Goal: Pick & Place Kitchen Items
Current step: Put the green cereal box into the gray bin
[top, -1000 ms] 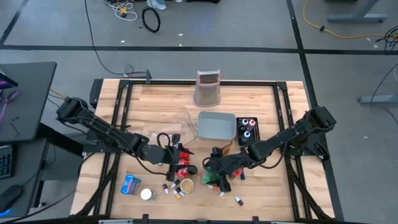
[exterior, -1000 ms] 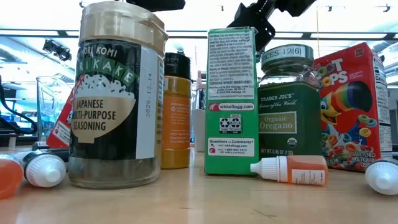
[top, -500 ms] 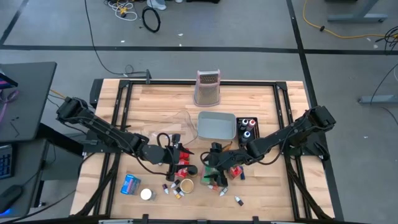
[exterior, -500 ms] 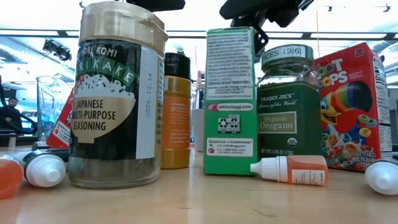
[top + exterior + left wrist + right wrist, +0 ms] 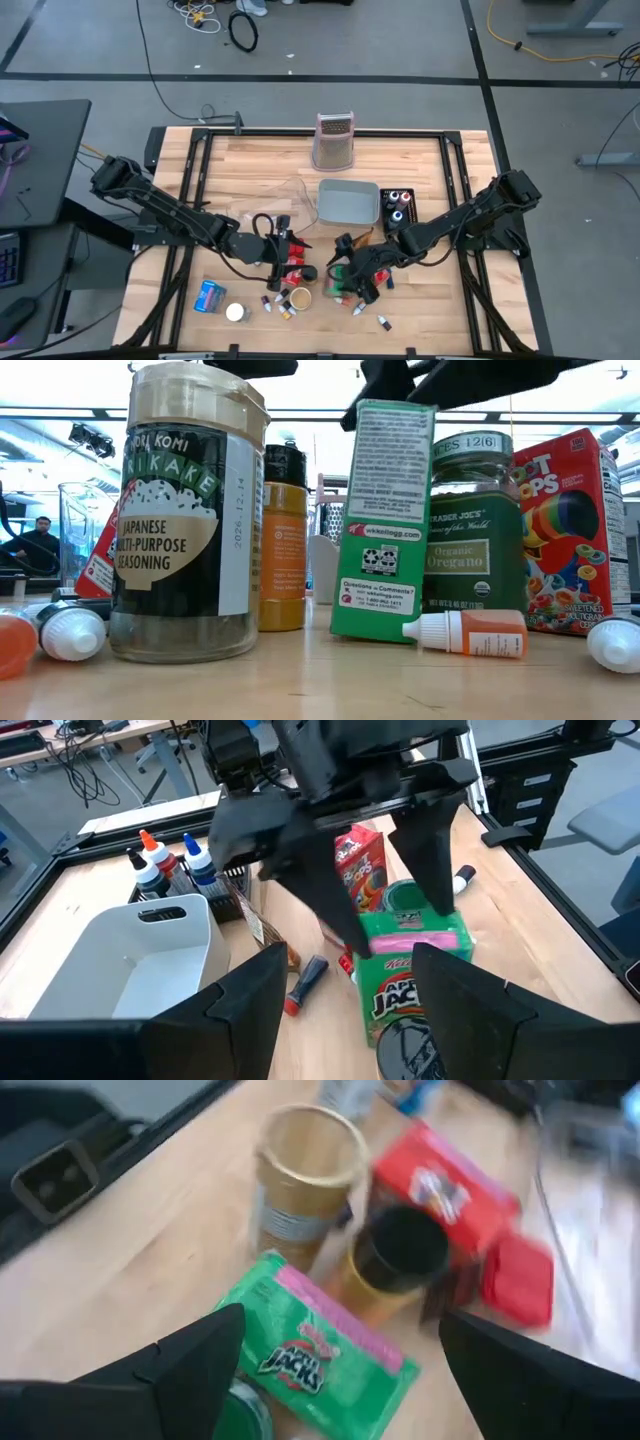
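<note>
Green box: the small green cardboard Apple Jacks cereal box [image 5: 385, 525] leans tilted in the low view, one bottom edge off the wood, right under the right gripper [image 5: 345, 283].
Right gripper: poised over the box, fingers [image 5: 185, 1370] spread as wide as they go on either side of its pink-banded top; holding nothing that I can make out.
Left gripper: the left gripper [image 5: 284, 260] hovers just across the cluster from the right one, its fingers [image 5: 240, 1010] partly apart; whether they hold anything, I cannot tell.
Beside the box: the green-labelled glass oregano jar [image 5: 474, 530] stands upright just beside it, and the red Froot Loops cereal box [image 5: 570, 525] stands past that.
Toward the left gripper: the tall clear furikake seasoning jar with a tan lid [image 5: 188, 510] and the orange bottle with a black cap [image 5: 283, 535], both upright.
In front: a little white-capped orange dropper bottle [image 5: 468, 632] lies on its side at the green box's foot.
Behind the grippers: a light grey plastic bin [image 5: 349, 202], then the upright metal grater [image 5: 334, 141] well beyond.
Table: pale wooden tabletop [image 5: 250, 170].
</note>
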Controlling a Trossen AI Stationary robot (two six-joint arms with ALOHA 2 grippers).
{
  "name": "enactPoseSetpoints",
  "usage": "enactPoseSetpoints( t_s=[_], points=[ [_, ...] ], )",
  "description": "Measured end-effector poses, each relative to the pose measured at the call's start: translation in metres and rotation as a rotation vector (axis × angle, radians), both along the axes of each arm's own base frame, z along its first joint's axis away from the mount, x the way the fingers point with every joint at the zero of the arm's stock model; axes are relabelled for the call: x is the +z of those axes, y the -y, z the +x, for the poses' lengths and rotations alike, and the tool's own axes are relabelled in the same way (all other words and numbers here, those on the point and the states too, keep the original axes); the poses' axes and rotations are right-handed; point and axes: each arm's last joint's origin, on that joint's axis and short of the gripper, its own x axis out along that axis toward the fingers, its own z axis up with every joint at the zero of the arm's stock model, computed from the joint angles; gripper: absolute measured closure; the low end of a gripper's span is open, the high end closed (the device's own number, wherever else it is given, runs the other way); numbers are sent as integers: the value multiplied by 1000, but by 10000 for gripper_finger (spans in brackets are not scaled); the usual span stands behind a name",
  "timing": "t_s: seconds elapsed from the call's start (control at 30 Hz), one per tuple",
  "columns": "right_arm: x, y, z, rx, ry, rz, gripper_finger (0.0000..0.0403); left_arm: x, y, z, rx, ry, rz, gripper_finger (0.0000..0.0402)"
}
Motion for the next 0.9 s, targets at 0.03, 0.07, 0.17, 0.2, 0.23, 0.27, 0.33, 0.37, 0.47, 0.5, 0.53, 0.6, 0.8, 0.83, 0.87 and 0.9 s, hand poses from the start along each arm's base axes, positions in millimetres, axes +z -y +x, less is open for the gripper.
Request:
enactPoseSetpoints(
  t_s=[0.03,0.07,0.17,0.2,0.23,0.27,0.33,0.37,0.47,0.5,0.53,0.6,0.8,0.83,0.87,0.9],
  points=[
    [0,0,0,47,7,-23,55,0,0,0,0,0,0,177],
    [1,-1,-2,97,4,-33,55,0,0,0,-4,-1,-1,177],
    [1,-3,-4,213,-9,-13,55,0,1,0,-19,-3,-7,177],
    [1,-4,-4,237,-10,-6,55,0,1,0,-26,-4,-10,177],
    [2,-4,-4,251,-4,-5,55,0,1,0,-29,-5,-11,177],
    [4,-5,-3,260,6,-5,55,0,1,0,-29,-5,-11,177],
    [11,-7,1,264,52,-14,55,0,1,0,-29,-4,-11,177],
    [16,-7,4,259,83,-24,55,0,1,0,-29,-4,-11,177],
    [25,-7,8,227,138,-83,55,0,1,0,-28,-4,-11,177],
    [26,-7,9,224,142,-99,55,0,1,0,-28,-5,-11,177],
    [26,-6,8,231,139,-115,55,0,1,0,-29,-5,-10,177],
    [22,-6,5,282,101,-148,55,0,1,0,-29,-5,-11,177],
    [5,-7,2,447,18,-235,55,0,1,0,-28,-5,-11,177],
    [6,-6,3,440,28,-249,55,0,1,0,-28,-5,-11,177],
    [7,-4,5,428,47,-254,55,0,1,0,-28,-5,-11,177],
    [9,-3,7,417,67,-250,55,0,1,0,-28,-5,-11,177]
  ],
)
